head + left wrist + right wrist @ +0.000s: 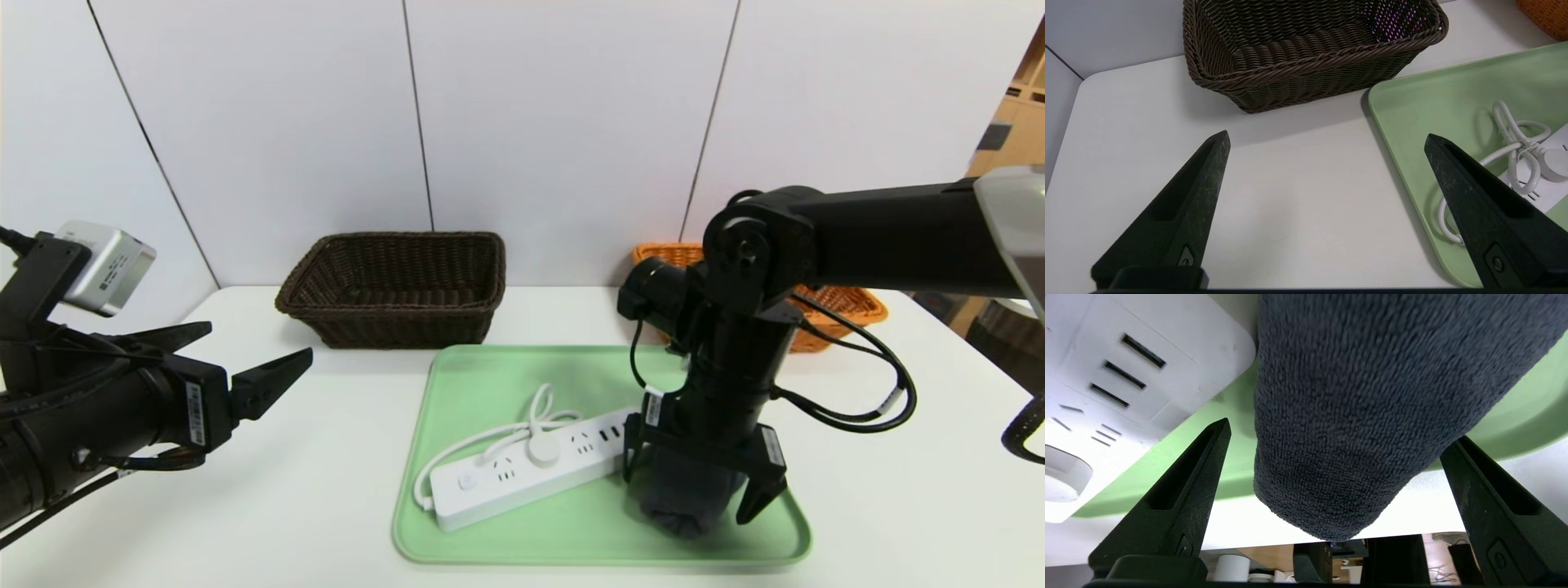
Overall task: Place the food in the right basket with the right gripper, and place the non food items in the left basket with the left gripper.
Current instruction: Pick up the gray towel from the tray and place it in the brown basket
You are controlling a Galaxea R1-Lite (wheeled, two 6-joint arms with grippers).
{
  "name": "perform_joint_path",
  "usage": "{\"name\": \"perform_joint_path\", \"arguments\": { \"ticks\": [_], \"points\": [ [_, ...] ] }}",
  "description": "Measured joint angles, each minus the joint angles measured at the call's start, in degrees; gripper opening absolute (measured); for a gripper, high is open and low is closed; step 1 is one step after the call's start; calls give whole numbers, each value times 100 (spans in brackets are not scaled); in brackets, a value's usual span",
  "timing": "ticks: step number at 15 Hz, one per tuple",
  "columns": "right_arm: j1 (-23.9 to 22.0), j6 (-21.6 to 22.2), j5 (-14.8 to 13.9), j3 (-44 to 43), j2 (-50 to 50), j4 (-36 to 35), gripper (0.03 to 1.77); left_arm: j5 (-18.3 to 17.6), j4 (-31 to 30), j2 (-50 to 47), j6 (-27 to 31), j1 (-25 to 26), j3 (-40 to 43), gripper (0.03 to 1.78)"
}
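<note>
Dark-grey rolled cloth lay on green tray, between wide-apart fingers of right gripper. Closing there risked sending non-food toward wrong basket, or finger catching white power strip just beside. Loose roll could have unfurled. Right arm partly blocked orange basket. Left gripper, spread, idled left of tray, near brown basket. Food unseen.

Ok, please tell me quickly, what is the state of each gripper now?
Left gripper: open, holding nothing.
Right gripper: open, fingers on either side of the dark grey cloth, not gripping it.
</note>
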State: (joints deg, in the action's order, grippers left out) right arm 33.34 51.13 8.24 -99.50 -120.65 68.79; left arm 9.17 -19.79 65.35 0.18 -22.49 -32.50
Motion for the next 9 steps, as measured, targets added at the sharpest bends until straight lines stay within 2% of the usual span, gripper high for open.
{"name": "perform_joint_path", "arguments": {
  "ticks": [9],
  "points": [
    [65,5,20,79,56,-9,170,-2,5,16,0,0,-22,169]
  ]
}}
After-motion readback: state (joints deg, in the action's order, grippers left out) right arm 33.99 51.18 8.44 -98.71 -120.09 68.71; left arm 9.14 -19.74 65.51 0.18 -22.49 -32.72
